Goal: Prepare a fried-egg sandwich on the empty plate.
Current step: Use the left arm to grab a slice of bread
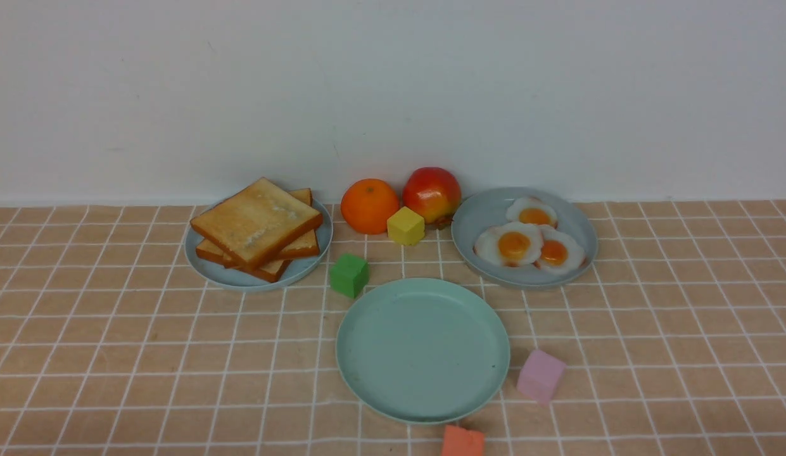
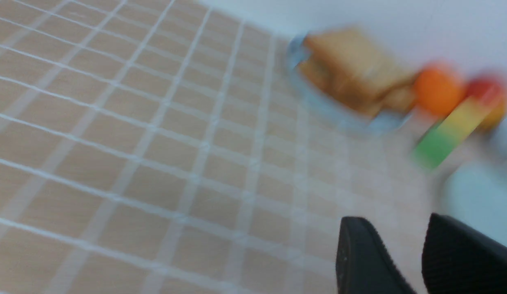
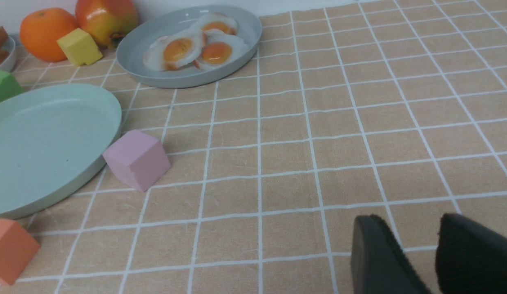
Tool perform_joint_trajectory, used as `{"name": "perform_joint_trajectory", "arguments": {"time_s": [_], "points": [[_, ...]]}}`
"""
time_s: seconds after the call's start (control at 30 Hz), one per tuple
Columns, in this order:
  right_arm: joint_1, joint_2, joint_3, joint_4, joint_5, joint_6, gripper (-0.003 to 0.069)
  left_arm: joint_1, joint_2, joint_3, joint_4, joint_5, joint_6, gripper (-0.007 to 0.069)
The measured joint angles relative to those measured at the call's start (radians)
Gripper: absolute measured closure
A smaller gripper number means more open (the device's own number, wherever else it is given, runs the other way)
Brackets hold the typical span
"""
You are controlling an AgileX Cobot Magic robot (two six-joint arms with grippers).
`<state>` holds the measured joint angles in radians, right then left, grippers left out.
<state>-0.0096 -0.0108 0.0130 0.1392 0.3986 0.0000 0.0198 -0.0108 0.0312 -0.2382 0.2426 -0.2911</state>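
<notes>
The empty teal-green plate [image 1: 423,349] [image 3: 45,143] lies at the front centre. Three toast slices [image 1: 256,221] [image 2: 355,69] are stacked on a blue-grey plate [image 1: 206,266] at the back left. The largest fried egg [image 1: 510,244] [image 3: 177,49] lies with two smaller eggs on another blue-grey plate [image 1: 488,212] at the back right. Neither arm shows in the front view. My left gripper [image 2: 394,220] is open over bare cloth, in a blurred view, with the teal plate [image 2: 482,196] beside it. My right gripper [image 3: 406,218] is open and empty over the cloth, well apart from the plates.
An orange [image 1: 369,206], an apple [image 1: 432,193] and a yellow cube [image 1: 405,225] stand between the back plates. A green cube [image 1: 349,274] sits behind the teal plate, a pink cube [image 1: 540,375] at its right, an orange cube [image 1: 462,441] in front. A wall closes the back.
</notes>
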Motion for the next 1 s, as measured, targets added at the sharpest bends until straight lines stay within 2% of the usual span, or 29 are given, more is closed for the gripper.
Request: {"name": "perform_joint_trajectory", "arguments": {"time_s": [0.03,0.1,0.13,0.17,0.3,0.4,0.5,0.6,0.7,0.73,0.77,0.83,0.87,0.9,0.93,1.0], "points": [[0.0,0.0,0.0,0.0,0.0,0.0,0.0419,0.0,0.0,0.0,0.0,0.0,-0.01,0.0386],[0.0,0.0,0.0,0.0,0.0,0.0,0.0419,0.0,0.0,0.0,-0.205,-0.112,-0.128,0.0386],[0.0,0.0,0.0,0.0,0.0,0.0,0.0419,0.0,0.0,0.0,-0.218,-0.12,-0.143,0.0386],[0.0,0.0,0.0,0.0,0.0,0.0,0.0419,0.0,0.0,0.0,-0.315,-0.185,-0.178,0.0386],[0.0,0.0,0.0,0.0,0.0,0.0,0.0419,0.0,0.0,0.0,-0.382,-0.292,-0.179,0.0386],[0.0,0.0,0.0,0.0,0.0,0.0,0.0419,0.0,0.0,-0.007,-0.389,-0.282,-0.167,0.0386],[0.0,0.0,0.0,0.0,0.0,0.0,0.0419,0.0,0.002,-0.082,-0.357,-0.143,-0.112,0.0401],[0.0,0.0,0.0,0.0,-0.004,0.0,0.0419,-0.016,0.097,-0.218,-0.281,0.032,0.047,0.0479],[0.0,0.0,0.003,0.002,-0.027,0.0,0.0419,-0.062,0.208,-0.307,-0.261,0.141,0.178,0.0549],[0.0,0.0,0.007,0.026,-0.049,0.022,0.0419,-0.089,0.273,-0.365,-0.254,0.23,0.233,0.0587],[0.0,0.0,0.008,0.033,-0.053,0.027,0.0419,-0.097,0.296,-0.374,-0.253,0.244,0.242,0.0592],[0.0,0.0,0.012,0.154,-0.111,0.111,0.0419,-0.139,0.431,-0.48,-0.241,0.426,0.337,0.0638],[0.0,0.0,0.012,0.178,-0.124,0.126,0.0419,-0.145,0.456,-0.497,-0.238,0.455,0.352,0.0638],[0.001,0.0,0.012,0.259,-0.168,0.185,0.0419,-0.16,0.55,-0.553,-0.229,0.54,0.398,0.0638],[0.001,0.0,0.012,0.325,-0.206,0.215,0.0419,-0.164,0.615,-0.594,-0.223,0.584,0.433,0.0638],[0.001,0.0,0.012,0.382,-0.238,0.24,0.0419,-0.164,0.698,-0.642,-0.217,0.604,0.452,0.0638]]}}
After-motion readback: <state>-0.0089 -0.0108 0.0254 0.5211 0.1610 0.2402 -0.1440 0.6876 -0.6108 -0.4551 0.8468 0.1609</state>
